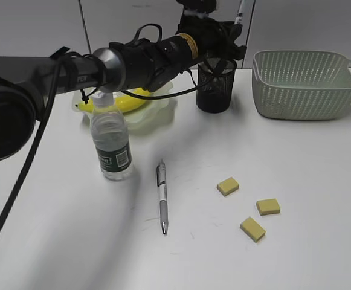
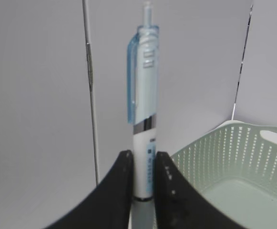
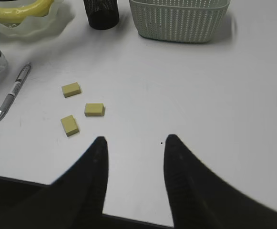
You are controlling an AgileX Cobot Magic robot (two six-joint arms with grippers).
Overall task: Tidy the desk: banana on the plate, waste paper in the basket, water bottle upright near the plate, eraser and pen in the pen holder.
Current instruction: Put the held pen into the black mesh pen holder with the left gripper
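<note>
My left gripper (image 1: pixel 226 37) hovers over the black mesh pen holder (image 1: pixel 215 84) and is shut on a pale blue pen (image 2: pixel 145 95), held upright between the jaws (image 2: pixel 144 160). A second grey pen (image 1: pixel 162 196) lies on the white desk (image 1: pixel 308 181). Three yellow erasers (image 1: pixel 228 186) (image 1: pixel 267 206) (image 1: pixel 253 229) lie to its right. The banana (image 1: pixel 130 99) lies in the pale green plate (image 1: pixel 157 115). The water bottle (image 1: pixel 112 142) stands upright in front of the plate. The sage-green basket (image 1: pixel 305 84) is at the back right. My right gripper (image 3: pixel 134 143) is open and empty over the desk's front edge. No waste paper shows.
In the right wrist view the erasers (image 3: pixel 94 109) and grey pen (image 3: pixel 14 90) lie to the left ahead of the jaws, with the basket (image 3: pixel 179 19) and pen holder (image 3: pixel 101 13) at the far side. My left arm spans the back left of the desk.
</note>
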